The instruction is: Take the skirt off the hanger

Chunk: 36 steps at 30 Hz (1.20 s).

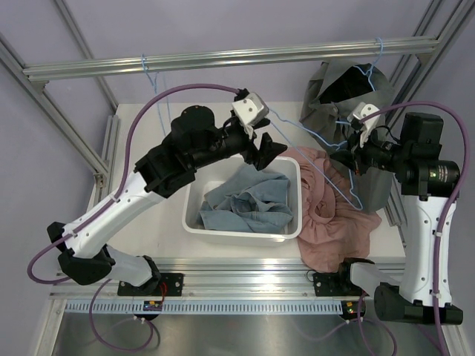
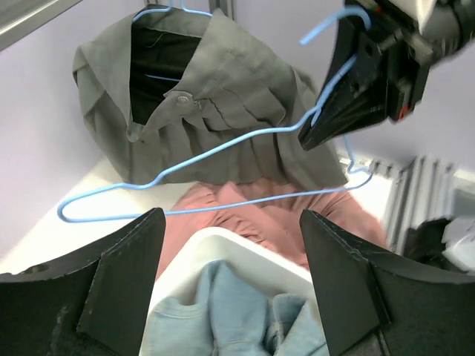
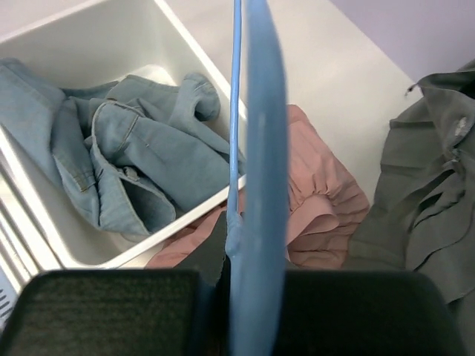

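Observation:
The pink skirt (image 1: pixel 334 215) lies crumpled on the table to the right of the white bin, and also shows in the left wrist view (image 2: pixel 274 215) and the right wrist view (image 3: pixel 326 200). A light blue wire hanger (image 1: pixel 297 126) hangs in the air above it, and its wire looks bare (image 2: pixel 223 148). My right gripper (image 1: pixel 346 159) is shut on the hanger (image 3: pixel 260 148) at its neck. My left gripper (image 1: pixel 269 152) is open and empty above the bin's far rim, just below the hanger's lower wire (image 2: pixel 231 215).
The white bin (image 1: pixel 194 211) holds blue denim clothes (image 1: pixel 249 200). A grey skirt (image 1: pixel 334 96) hangs on another blue hanger from the overhead rail (image 1: pixel 223 59) at the back right. An empty blue hanger (image 1: pixel 148 70) hangs at the rail's left.

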Motion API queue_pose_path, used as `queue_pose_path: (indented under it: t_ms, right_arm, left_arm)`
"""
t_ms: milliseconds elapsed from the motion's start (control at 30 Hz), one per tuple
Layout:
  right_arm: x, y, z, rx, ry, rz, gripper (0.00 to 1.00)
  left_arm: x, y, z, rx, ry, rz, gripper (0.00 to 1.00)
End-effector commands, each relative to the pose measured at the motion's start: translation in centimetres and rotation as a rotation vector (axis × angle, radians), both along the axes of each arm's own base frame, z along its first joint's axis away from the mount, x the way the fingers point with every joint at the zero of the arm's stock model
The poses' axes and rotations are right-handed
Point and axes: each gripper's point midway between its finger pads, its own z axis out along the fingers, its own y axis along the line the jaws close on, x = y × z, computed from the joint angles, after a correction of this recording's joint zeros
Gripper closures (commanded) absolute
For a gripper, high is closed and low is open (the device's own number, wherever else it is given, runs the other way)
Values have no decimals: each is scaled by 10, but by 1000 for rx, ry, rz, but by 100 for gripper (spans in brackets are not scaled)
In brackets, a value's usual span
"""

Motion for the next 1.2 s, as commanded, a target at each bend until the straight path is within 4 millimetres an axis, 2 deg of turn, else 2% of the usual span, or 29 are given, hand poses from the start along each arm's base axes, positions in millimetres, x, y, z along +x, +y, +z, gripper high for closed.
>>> queue_pose_path:
  t_ms: [0, 67, 133, 167, 200, 300, 400, 433, 600, 633, 700, 733, 800, 833, 967, 1033, 1133, 1167]
  right_arm:
    - [-14, 11, 8, 8, -1, 94, 100]
    - [-14, 13, 13, 11, -7, 106, 100]
    - [-13, 14, 15, 14, 11, 112, 100]
    - [-14, 15, 15, 17, 21, 117, 100]
    - [-16, 17, 15, 22, 36, 125, 100]
    - [-18, 19, 18, 36, 27, 126, 100]
    - [-19, 20, 26, 48, 14, 120, 100]
    - [-20, 20, 28, 51, 14, 120, 100]
    - [-18, 20, 38, 84, -7, 79, 100]
    - [-18, 20, 40, 103, 2, 62, 100]
    - [-15, 21, 50, 122, -24, 47, 100]
    - [-15, 22, 54, 141, -18, 39, 100]
    - [-14, 23, 63, 163, -30, 41, 100]
    - [-14, 25, 65, 182, -18, 39, 100]
    - [-9, 30, 77, 236, -18, 52, 100]
    - [-4, 29, 82, 252, -27, 35, 100]
    - [11, 22, 85, 242, -39, -26, 100]
    - [21, 16, 85, 232, -36, -65, 100]
  left_arm:
    - [5, -1, 1, 105, -195, -1, 22]
    - [9, -9, -2, 122, -235, -21, 21]
    - [14, -15, 2, 113, -273, -22, 19]
    - [15, -19, 10, 101, -290, -25, 18]
    - [22, -29, 1, 124, -281, -32, 18]
    - [34, -48, -1, 150, -281, -44, 18]
    - [40, -59, -5, 151, -279, -51, 17]
    - [45, -63, -12, 161, -271, -47, 16]
    - [54, -60, -31, 171, -213, -51, 16]
    - [56, -55, -42, 178, -185, -49, 16]
    - [57, -51, -49, 167, -169, -46, 16]
    - [58, -46, -63, 173, -134, -43, 16]
    - [60, -43, -69, 162, -123, -35, 16]
    - [62, -41, -78, 164, -101, -29, 15]
    - [68, -42, -80, 137, -80, -21, 15]
    - [70, -43, -75, 113, -75, -9, 14]
    - [77, -41, -47, 35, -73, 31, 10]
    - [78, -41, -37, 13, -70, 39, 5]
